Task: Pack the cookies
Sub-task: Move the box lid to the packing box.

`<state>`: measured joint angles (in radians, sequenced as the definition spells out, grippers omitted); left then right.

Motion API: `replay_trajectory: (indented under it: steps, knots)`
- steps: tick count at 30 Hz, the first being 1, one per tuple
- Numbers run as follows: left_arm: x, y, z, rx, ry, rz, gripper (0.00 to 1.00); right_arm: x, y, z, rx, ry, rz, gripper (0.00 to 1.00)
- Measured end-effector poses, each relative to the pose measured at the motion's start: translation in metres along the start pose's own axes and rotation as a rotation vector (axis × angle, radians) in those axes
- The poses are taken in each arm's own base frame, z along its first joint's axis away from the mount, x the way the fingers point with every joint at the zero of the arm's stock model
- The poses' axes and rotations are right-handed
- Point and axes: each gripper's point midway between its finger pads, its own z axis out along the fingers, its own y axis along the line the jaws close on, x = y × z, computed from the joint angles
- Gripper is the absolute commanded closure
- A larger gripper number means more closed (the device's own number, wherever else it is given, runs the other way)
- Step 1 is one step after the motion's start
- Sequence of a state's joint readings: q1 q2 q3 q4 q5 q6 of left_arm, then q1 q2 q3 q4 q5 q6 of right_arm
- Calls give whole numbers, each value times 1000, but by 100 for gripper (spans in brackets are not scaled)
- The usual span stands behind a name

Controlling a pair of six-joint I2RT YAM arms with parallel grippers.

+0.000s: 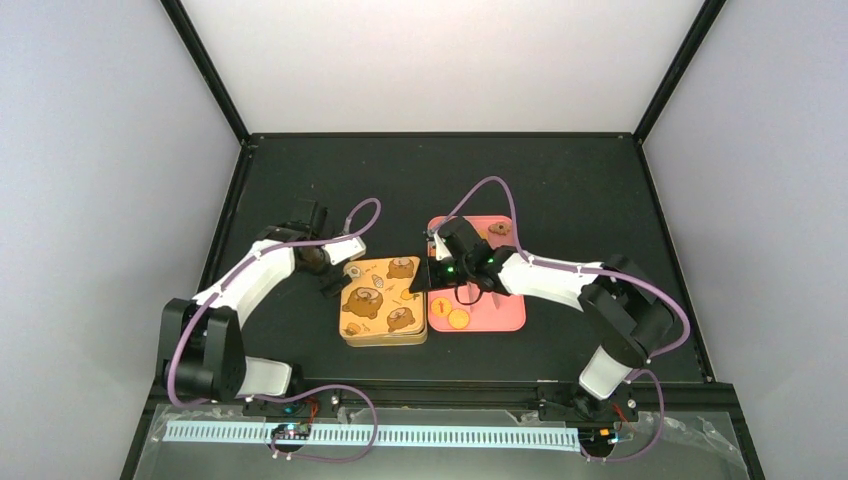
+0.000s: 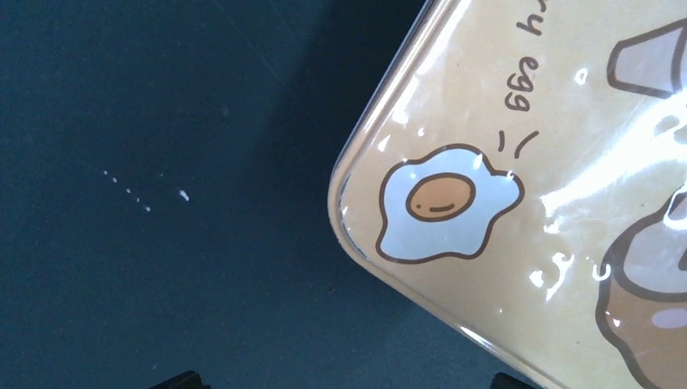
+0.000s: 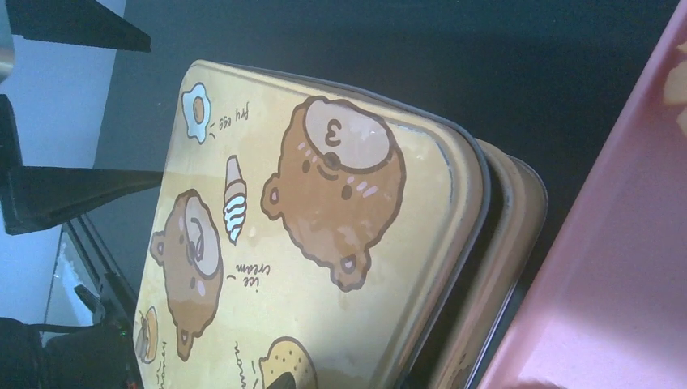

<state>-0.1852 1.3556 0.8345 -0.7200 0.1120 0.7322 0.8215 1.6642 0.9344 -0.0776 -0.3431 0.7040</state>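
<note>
The tin (image 1: 383,300) with bears on its lid (image 3: 324,243) lies mid-desk (image 1: 560,180). Just beside the tin's right side, seen from above, is a pink tray (image 1: 505,300). The cookies (image 1: 458,319) are on that tray, outside the tin. Two round orange ones lie at the tray's corner nearest the tin's front. A browner one sits at the tray's far end.

The left pincer (image 1: 335,280) hangs over the tin's far left corner, where the fried egg is printed. Its fingers are spread wide and hold nothing.

The right pincer (image 1: 425,278) is at the tin's right edge, between tin and tray. How far it is open, and whether it grips the lid, I cannot tell. At the tin's corner by the tray, a dark gap shows between lid rim and base.
</note>
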Motion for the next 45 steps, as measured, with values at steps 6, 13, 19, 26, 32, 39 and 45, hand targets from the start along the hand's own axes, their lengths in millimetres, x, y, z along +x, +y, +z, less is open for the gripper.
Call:
replay_trajectory:
  steps: [6, 13, 19, 26, 32, 39, 45]
  knots:
    - [3, 2, -12, -22, 11, 7, 5, -1, -2, -2, 19, -11, -32, 60]
    - [5, -3, -30, -26, -12, 14, 5, -1, -2, -4, 36, -16, -59, 58]
    - [5, -7, -22, 11, -10, 5, 7, 0, -2, -22, 68, -21, -79, 44]
    - [6, -8, -5, 38, 11, -14, 9, -2, -3, -40, 108, -38, -98, 40]
    - [-4, -11, 0, 40, -6, -9, 9, 2, -22, -38, 104, -29, -55, 38]
    - [-11, -16, 1, 33, -13, 14, 10, 9, -29, -30, -2, -2, 7, 38]
    - [-12, -17, 2, 19, 1, 34, 10, 4, -18, -29, -47, -4, -11, 55]
